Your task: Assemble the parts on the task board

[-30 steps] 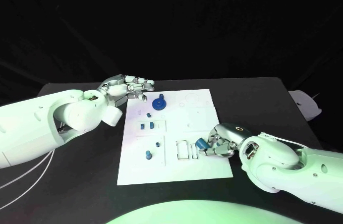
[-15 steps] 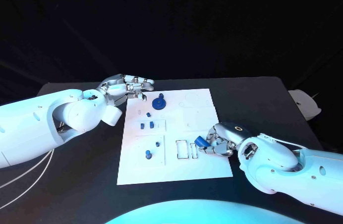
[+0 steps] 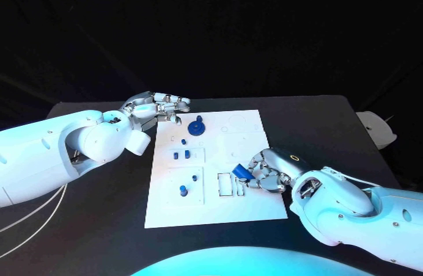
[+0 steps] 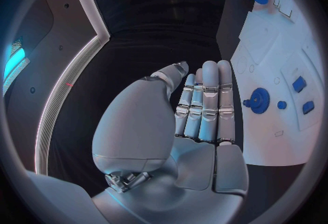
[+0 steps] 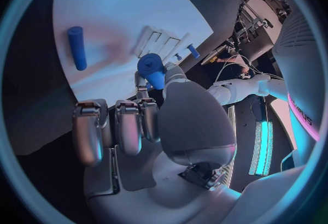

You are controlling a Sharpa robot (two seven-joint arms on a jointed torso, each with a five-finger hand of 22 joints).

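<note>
The white task board (image 3: 251,143) lies mid-table. My right hand (image 3: 267,175) hovers at its right edge and pinches a small blue part (image 3: 238,169) beside the rectangular slots (image 3: 225,184); the right wrist view shows this part (image 5: 152,70) at my fingertips (image 5: 141,77), over the board (image 5: 123,0). A blue cylinder (image 5: 77,47) lies flat on the board. A blue gear (image 3: 197,127) stands near the far edge, with several small blue pieces (image 3: 183,154) below it. My left hand (image 3: 159,108) stays at the board's far left corner, fingers straight and holding nothing (image 4: 201,106).
The black table (image 3: 97,215) surrounds the board. A pale object (image 3: 377,128) sits at the table's far right edge. In the left wrist view the gear (image 4: 259,96) and three blue pieces (image 4: 300,84) lie to the right of my left fingers.
My right hand has carried the blue part slightly left and farther onto the board, toward the slots. The left hand has not moved.
</note>
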